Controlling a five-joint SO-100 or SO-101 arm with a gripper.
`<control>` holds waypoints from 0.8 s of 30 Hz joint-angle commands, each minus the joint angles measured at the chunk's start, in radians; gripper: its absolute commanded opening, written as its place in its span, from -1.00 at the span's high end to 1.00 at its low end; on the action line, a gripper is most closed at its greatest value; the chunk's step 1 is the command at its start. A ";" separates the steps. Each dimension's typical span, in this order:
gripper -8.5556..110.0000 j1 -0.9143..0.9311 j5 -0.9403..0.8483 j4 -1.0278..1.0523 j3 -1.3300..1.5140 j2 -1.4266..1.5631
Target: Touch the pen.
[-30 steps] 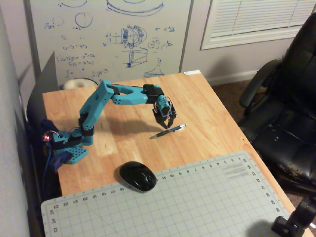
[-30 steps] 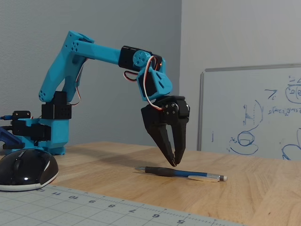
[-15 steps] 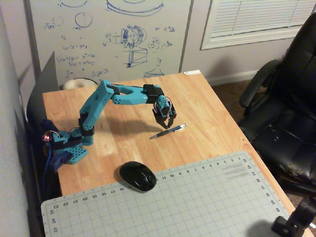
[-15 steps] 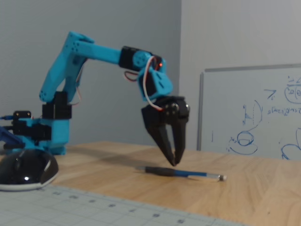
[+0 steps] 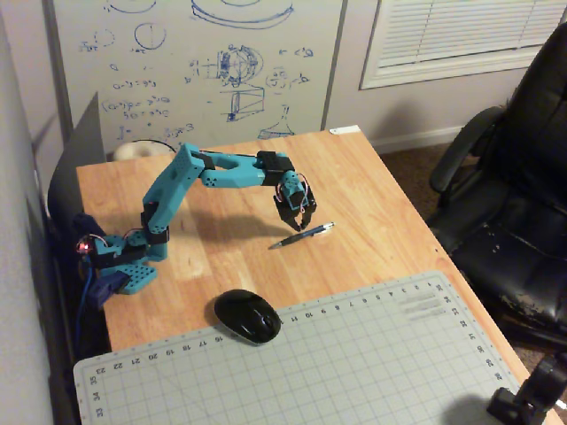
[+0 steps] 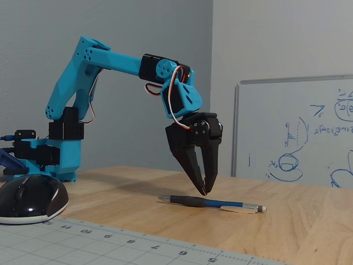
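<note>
The pen [image 5: 306, 234] is thin and dark with a pale end, and lies flat on the wooden desk [image 5: 381, 186], its tip to the left. It also shows in the low fixed view [image 6: 190, 201]. The blue arm bends down over it. My black gripper [image 5: 296, 226] points down at the pen's middle. In the low fixed view the gripper [image 6: 205, 189] has its fingertips together and empty, and they hang a small gap above the pen's barrel. I see no contact.
A black mouse [image 5: 248, 316] sits on the far edge of a grey cutting mat [image 5: 354, 363]; it also shows in the low fixed view [image 6: 30, 199]. The arm's base [image 5: 124, 266] is at the desk's left. A black office chair [image 5: 514, 195] stands to the right, and a whiteboard [image 5: 195, 62] behind.
</note>
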 commanded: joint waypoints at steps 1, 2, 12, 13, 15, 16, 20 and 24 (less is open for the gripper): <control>0.85 0.009 -0.002 -0.003 -0.075 0.035; 0.85 0.009 -0.002 -0.003 -0.075 0.034; 0.85 0.054 -0.054 -0.003 -0.075 0.005; 0.85 0.055 -0.067 -0.003 -0.075 0.005; 0.85 0.057 -0.078 -0.003 -0.077 0.003; 0.85 0.057 -0.078 -0.003 -0.077 0.003; 0.85 0.057 -0.078 -0.003 -0.080 0.002; 0.85 0.057 -0.078 -0.003 -0.078 0.002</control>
